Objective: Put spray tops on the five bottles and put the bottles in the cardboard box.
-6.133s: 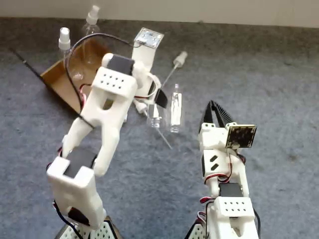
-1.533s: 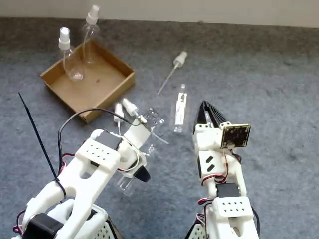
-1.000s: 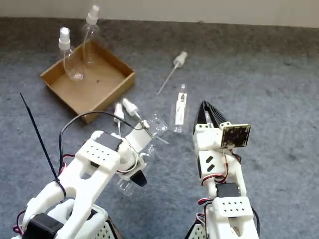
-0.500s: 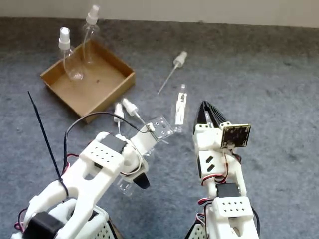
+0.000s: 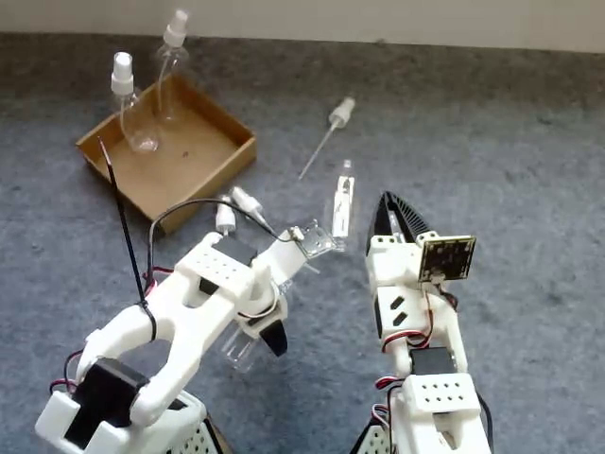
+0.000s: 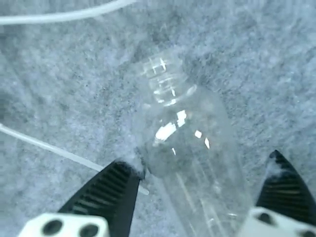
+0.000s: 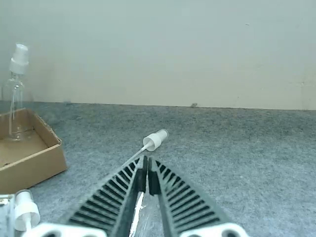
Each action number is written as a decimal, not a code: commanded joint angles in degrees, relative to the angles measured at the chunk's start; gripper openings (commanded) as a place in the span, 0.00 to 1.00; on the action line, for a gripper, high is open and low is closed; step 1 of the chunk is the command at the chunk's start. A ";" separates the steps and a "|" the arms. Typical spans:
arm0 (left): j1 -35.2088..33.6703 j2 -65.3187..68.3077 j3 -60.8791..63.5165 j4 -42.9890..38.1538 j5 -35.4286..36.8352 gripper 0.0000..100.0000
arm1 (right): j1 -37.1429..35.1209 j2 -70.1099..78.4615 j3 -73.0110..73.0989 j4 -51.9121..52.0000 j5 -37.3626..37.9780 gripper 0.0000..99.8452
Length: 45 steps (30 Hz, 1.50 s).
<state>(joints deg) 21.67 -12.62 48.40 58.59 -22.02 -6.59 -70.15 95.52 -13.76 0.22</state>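
Bottle (image 6: 187, 143), clear and without a top, lies on its side on the grey carpet (image 5: 529, 142), under my left arm and in front of the cardboard box (image 5: 180, 156). My left gripper (image 6: 197, 187) is spread wide with one jaw on each side of the bottle's body, and nothing is clamped yet. One jaw looks to be touching it; the other stands apart. My right gripper (image 7: 146, 168) is closed on nothing, raised well over the carpet, with a loose spray top (image 7: 155, 139) just beyond its tips.

What worries me is that the bottle is round and slick, so an uneven squeeze could roll it or squirt it out along the carpet. A thin white tube (image 6: 49, 148) runs right by one jaw. I could pinch it together with the bottle and drag its spray head along. Clamping too hard may also dent the thin wall.
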 commanded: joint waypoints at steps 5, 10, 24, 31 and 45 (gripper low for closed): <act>0.92 -0.57 -2.59 -0.88 -0.44 0.25 | -0.40 -0.48 6.81 -0.04 0.53 0.01; 0.92 -0.84 -2.68 -0.88 -0.70 0.12 | -0.40 -0.48 6.81 -0.04 0.53 0.01; 1.89 -6.73 -9.54 -0.53 -0.53 0.08 | -0.40 -0.57 6.81 -0.04 0.53 0.01; 1.45 -23.78 -7.78 -0.53 -0.44 0.08 | -0.22 -0.57 6.81 -0.40 0.44 0.01; -5.32 -61.93 9.19 -0.97 10.99 0.08 | -0.04 -0.57 6.29 3.65 0.70 0.01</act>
<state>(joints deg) 19.82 -67.30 57.01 58.42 -17.89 -6.59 -70.15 95.52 -13.67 0.22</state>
